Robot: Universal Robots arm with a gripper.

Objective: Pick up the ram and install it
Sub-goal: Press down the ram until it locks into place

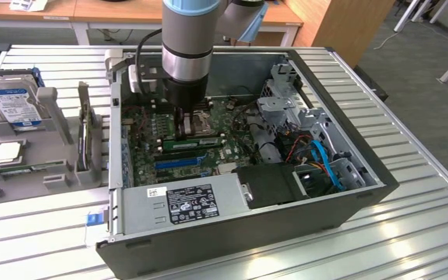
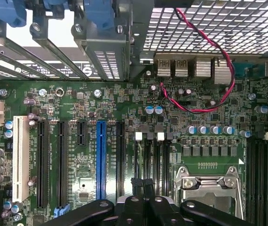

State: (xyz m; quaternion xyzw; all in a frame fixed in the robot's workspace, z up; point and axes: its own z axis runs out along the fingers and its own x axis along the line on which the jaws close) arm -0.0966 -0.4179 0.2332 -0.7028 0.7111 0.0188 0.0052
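Inside the open computer case (image 1: 247, 236), which lies on the slatted worktop (image 1: 419, 233), the gripper (image 1: 186, 123) stands low over the motherboard (image 2: 77, 103), next to the CPU socket (image 2: 209, 181). The fingers (image 2: 135, 184) are pressed together and hold nothing that can be made out. The ram (image 1: 194, 142) lies directly under the fingertips as 1 green stick on edge, in line with the black memory slots (image 2: 152, 157), on the far side of the blue slot (image 1: 179, 163). The step in hand is judged to be the install stage: the pick-up is done and the stick is at its slot. Whether it is fully seated, or whether the fingertips touch it, cannot be told. Full seating calls for straight downward pressure along the top edge until the end latches close. The case also contains the power supply (image 1: 189, 201) at its near wall and blue and orange cables (image 1: 329, 166) in the corner bay. On the exterior view's left, a grey holder (image 1: 53, 169) carries 1 upright hard drive (image 1: 12, 102).
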